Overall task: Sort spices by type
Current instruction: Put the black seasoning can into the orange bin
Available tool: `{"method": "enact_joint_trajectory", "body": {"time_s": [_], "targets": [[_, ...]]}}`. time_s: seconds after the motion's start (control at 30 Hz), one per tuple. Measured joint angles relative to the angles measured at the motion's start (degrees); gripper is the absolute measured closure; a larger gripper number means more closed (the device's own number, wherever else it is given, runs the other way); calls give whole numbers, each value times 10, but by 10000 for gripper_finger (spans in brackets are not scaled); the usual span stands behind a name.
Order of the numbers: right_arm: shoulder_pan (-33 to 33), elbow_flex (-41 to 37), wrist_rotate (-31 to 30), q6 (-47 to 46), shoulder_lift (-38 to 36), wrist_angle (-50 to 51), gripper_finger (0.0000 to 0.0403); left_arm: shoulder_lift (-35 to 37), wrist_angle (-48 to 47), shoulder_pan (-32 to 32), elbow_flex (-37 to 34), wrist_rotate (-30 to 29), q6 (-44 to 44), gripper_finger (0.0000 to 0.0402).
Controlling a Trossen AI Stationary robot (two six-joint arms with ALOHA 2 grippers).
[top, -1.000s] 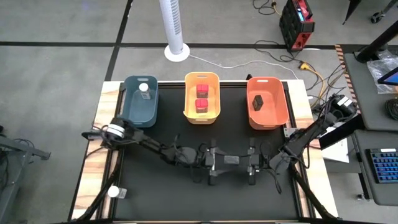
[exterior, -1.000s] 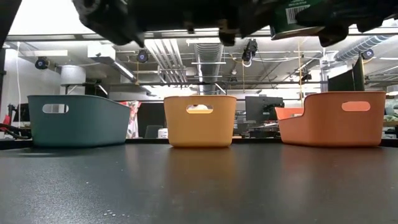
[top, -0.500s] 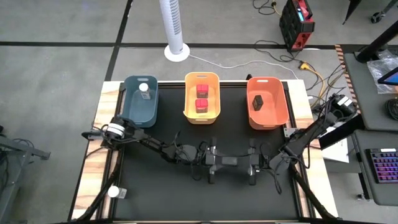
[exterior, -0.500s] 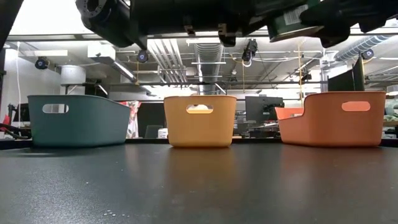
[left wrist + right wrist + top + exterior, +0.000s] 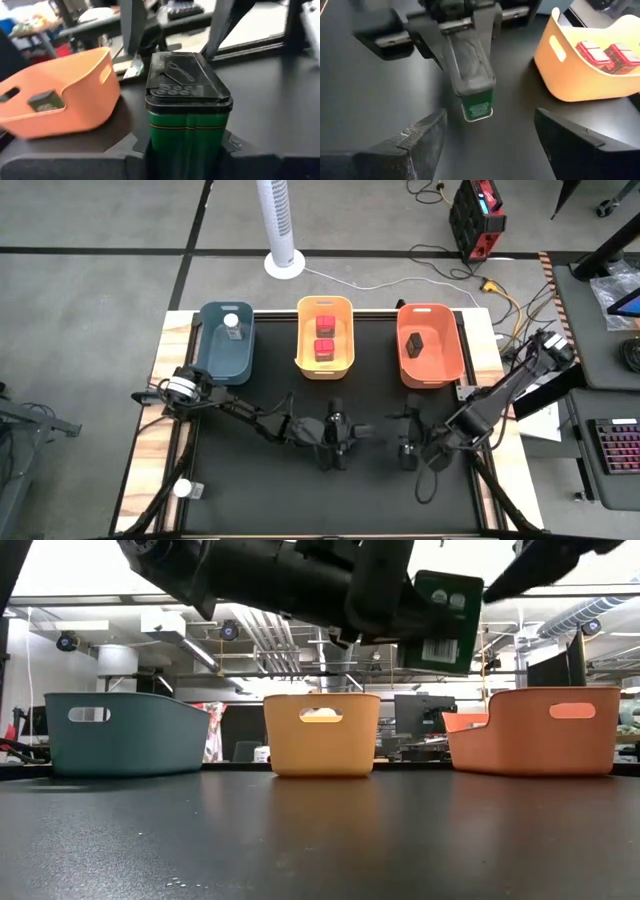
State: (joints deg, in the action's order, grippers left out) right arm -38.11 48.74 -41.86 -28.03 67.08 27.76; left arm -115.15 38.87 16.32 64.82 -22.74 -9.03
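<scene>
Green tin (image 5: 187,115) seemingly airborne, clamped by left gripper (image 5: 335,442); right gripper (image 5: 408,442) spread wide nearby.

The high camera looks straight down on the whole bench (image 5: 250,400) and both arms. The low camera sits at bench height, facing level across toward three bins and the room behind. The left wrist camera sits very close behind its gripper (image 5: 187,150), facing the orange bin (image 5: 60,102). The right wrist camera faces the left gripper and the yellow bin (image 5: 580,70), probably from somewhat farther back.
</scene>
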Motion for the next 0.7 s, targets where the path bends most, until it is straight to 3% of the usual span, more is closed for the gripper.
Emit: {"method": "enact_joint_trajectory", "body": {"time_s": [0.17,0.37,0.7], "targets": [[10,92,33,2,17,94,102,0,-4,0,0,-3,10,313],[33,178,74,52,67,127,104,1,-6,0,18,-3,8,312],[77,280,121,53,161,253,118,1,-75,0,58,-3,7,311]]}}
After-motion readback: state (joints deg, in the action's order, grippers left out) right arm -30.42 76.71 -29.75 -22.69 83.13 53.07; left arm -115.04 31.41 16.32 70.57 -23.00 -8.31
